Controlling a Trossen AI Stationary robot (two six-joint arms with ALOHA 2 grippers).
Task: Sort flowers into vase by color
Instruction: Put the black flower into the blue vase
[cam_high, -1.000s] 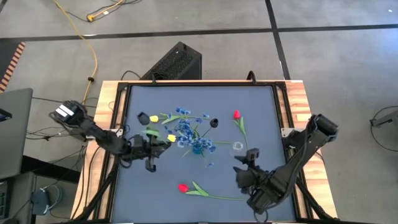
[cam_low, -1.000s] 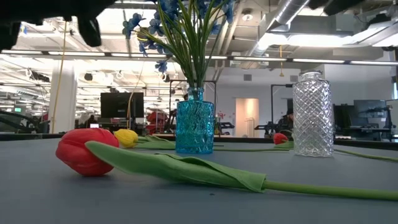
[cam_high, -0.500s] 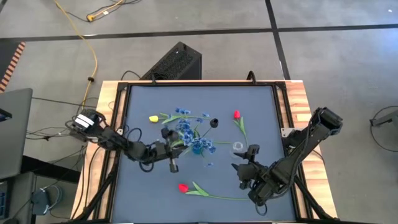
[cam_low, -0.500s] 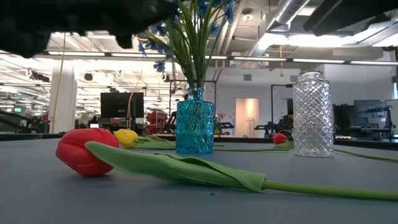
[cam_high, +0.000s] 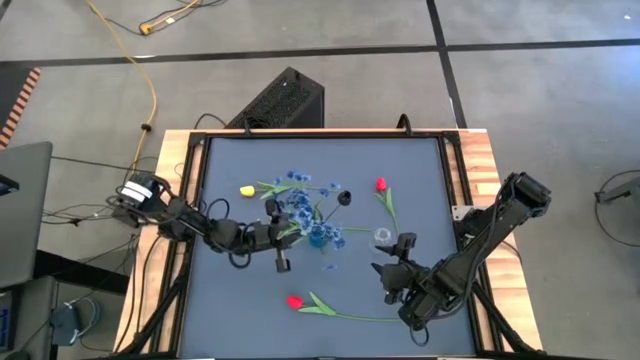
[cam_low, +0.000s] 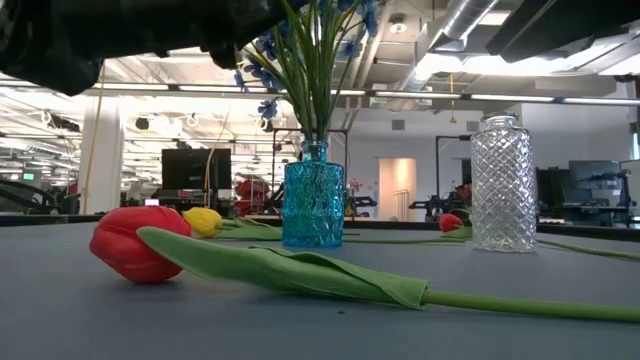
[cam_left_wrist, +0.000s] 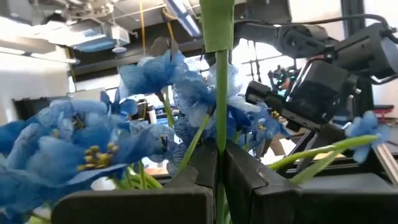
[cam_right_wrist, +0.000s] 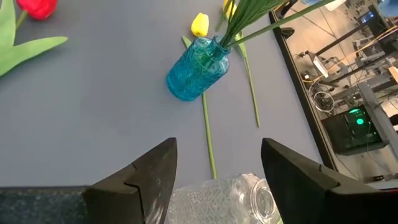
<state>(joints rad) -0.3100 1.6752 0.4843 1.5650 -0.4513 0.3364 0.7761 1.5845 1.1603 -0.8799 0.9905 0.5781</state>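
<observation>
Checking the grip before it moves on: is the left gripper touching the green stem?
Touching. The left wrist view shows the left gripper shut on the green stem, which runs up from between its fingers.

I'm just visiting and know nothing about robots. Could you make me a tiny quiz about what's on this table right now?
1. True or false: the blue vase holds blue flowers.
2. What does the left gripper pinch: A a green stem, B a red tulip, C nothing?
3. Which gripper is open near the clear vase?

Key: 1 true; 2 A; 3 the right gripper.
</observation>
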